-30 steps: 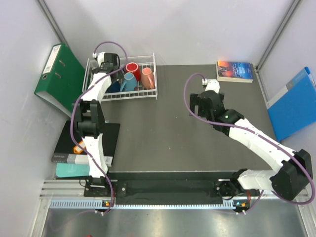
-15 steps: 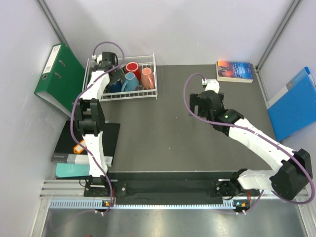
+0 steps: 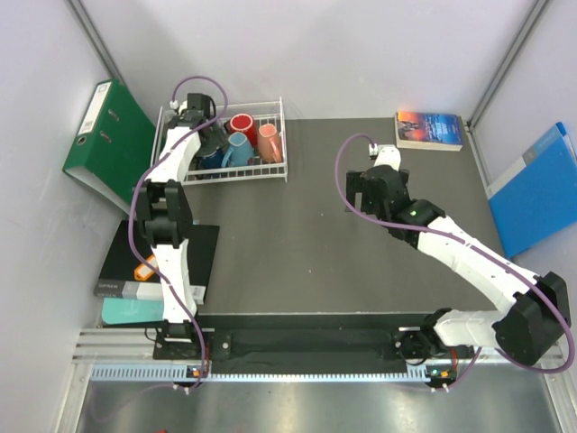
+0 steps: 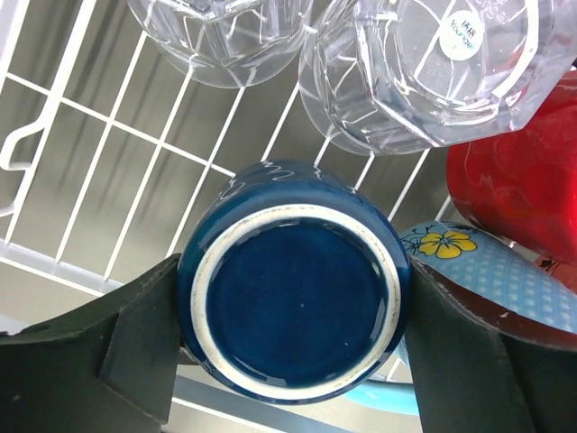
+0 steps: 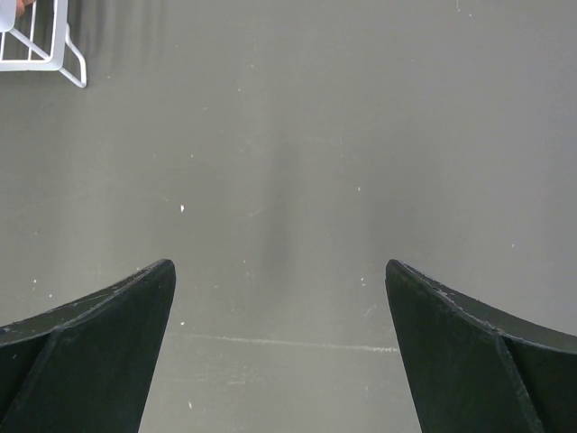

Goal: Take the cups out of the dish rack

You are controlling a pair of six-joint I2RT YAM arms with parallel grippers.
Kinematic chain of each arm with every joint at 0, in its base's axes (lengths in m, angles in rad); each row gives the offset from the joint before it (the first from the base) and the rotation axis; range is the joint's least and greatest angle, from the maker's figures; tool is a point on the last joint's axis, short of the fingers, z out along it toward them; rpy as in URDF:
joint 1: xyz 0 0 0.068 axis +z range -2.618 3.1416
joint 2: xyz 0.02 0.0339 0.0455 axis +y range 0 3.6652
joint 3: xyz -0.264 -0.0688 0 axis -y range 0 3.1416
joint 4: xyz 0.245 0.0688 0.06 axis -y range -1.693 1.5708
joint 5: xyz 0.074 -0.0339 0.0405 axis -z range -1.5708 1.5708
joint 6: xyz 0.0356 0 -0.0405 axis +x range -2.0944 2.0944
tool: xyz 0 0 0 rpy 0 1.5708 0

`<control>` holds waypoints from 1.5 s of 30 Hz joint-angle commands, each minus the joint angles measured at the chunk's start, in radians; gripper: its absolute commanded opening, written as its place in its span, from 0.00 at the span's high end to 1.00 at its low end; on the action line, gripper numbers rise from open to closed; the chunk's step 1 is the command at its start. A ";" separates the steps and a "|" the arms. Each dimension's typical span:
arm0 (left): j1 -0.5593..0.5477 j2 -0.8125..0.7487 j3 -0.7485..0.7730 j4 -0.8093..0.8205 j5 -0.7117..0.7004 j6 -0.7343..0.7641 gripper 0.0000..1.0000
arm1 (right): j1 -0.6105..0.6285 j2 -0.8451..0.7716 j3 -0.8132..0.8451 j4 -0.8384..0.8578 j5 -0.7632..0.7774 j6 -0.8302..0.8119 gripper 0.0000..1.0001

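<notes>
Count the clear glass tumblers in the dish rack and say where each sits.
2, both in the dish rack beyond the dark blue mug: the first tumbler straight past it, the second tumbler by the red mug. Others may be hidden.

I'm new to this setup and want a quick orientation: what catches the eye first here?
The left end effector reaches into the white dish rack at the table's far left corner, its fingers flanking a dark blue mug whose base faces the wrist camera. Just beyond it sit two clear glass tumblers and a red mug. The right end effector hangs open above the dark table.
</notes>
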 commanded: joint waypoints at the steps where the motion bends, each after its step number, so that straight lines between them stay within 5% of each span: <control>1: -0.003 0.025 -0.099 -0.164 0.035 -0.016 1.00 | -0.004 -0.005 0.012 0.040 0.009 0.012 0.00; 10: -0.004 -0.153 -0.216 -0.055 -0.040 -0.020 1.00 | -0.004 0.003 0.021 0.049 -0.008 0.013 0.00; 29: -0.003 -0.257 -0.085 -0.046 -0.091 -0.001 1.00 | 0.000 0.021 0.068 0.046 -0.002 0.010 0.00; 45: -0.007 -0.504 -0.320 0.230 -0.013 -0.066 1.00 | -0.013 -0.001 0.088 0.040 -0.023 0.065 0.03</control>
